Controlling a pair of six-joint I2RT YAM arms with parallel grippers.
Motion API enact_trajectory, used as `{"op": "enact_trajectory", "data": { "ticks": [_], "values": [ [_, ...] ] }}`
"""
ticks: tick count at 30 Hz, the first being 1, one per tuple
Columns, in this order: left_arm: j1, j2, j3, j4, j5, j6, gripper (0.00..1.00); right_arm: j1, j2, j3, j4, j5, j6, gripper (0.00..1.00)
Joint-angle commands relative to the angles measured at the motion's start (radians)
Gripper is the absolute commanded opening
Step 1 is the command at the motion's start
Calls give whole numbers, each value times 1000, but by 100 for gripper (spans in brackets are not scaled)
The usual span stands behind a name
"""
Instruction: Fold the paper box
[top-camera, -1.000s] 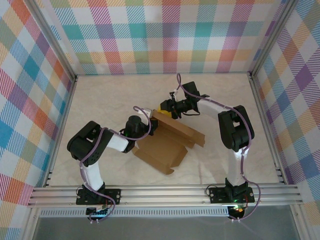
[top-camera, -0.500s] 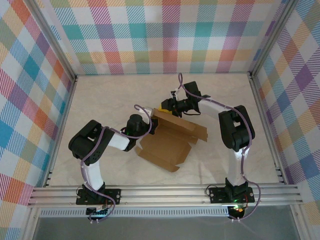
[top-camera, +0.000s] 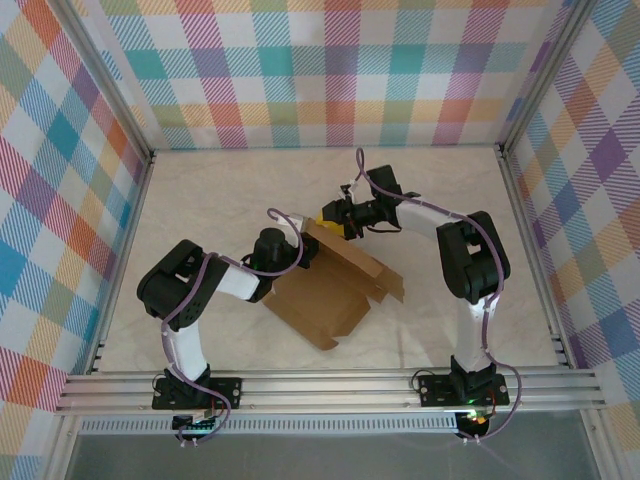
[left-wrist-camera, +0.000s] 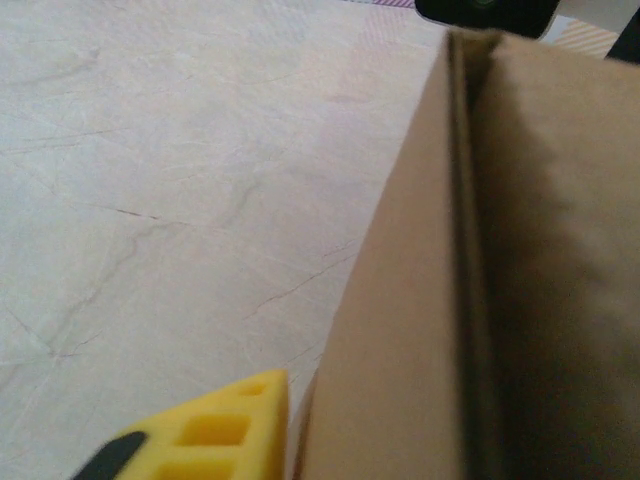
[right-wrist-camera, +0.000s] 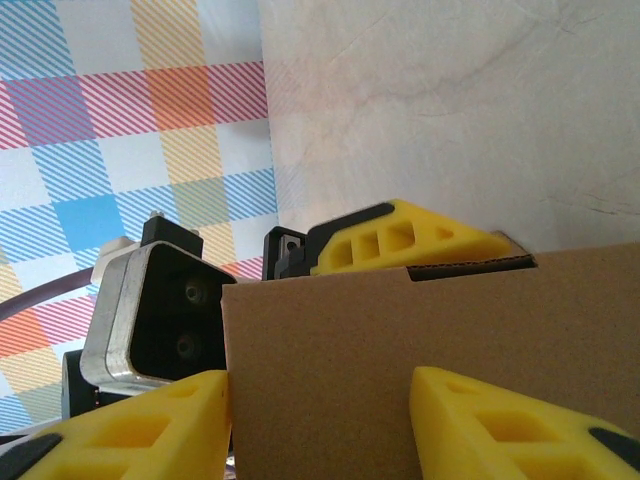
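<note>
Mid-fold, box (top-camera: 330, 295) wall up; right fingers (right-wrist-camera: 520, 425) wide; left fingers (left-wrist-camera: 215, 430) can't tell, maybe pinching wall. Next: right gripper lets go of wall.

pale marbled table (top-camera: 200, 200), plaid walls (top-camera: 330, 70)

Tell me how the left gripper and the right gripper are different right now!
The left gripper reaches the paper box from its left side; the right gripper reaches it at the far corner. The right gripper's two yellow fingers are spread with cardboard between them; the left gripper's yellow finger sits beside a cardboard wall. Both have yellow fingers.
</note>
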Motion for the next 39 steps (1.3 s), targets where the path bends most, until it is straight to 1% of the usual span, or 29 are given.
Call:
{"op": "enact_trajectory", "data": {
  "ticks": [1,7,14,16,17,19,23,25,27,30,34,36,39],
  "values": [
    [-4,13,14,82,19,-10,12,28,-1,-35,-71,-9,3,49],
    [-4,9,18,52,20,-9,0,28,-6,-38,-77,-4,-1,49],
    [-4,3,19,38,40,-18,0,27,-28,-36,-67,-1,-2,50],
    [-2,-6,23,20,45,-20,1,25,-43,-36,-66,8,-5,51],
    [-2,-11,25,4,48,-18,1,24,-52,-35,-70,10,-9,52],
    [0,-22,25,-18,54,-14,0,17,-76,-33,-75,22,-17,60],
    [7,-34,16,-26,61,-19,0,-12,-147,-41,-83,83,-36,76],
    [13,-42,18,-39,70,-36,0,-36,-195,-57,-80,117,-43,82],
    [16,-49,16,-42,77,-55,0,-64,-249,-70,-90,166,-55,86],
    [21,-57,22,-53,65,-104,0,-104,-342,-93,-120,261,-77,88],
    [24,-50,51,-83,41,-198,0,-170,-496,-149,-141,401,-76,88],
    [30,-43,74,-118,24,-255,0,-208,-574,-170,-144,427,-94,88],
    [46,-20,91,-84,56,-347,0,-252,-687,-167,-213,493,-155,88]
  ]
}}
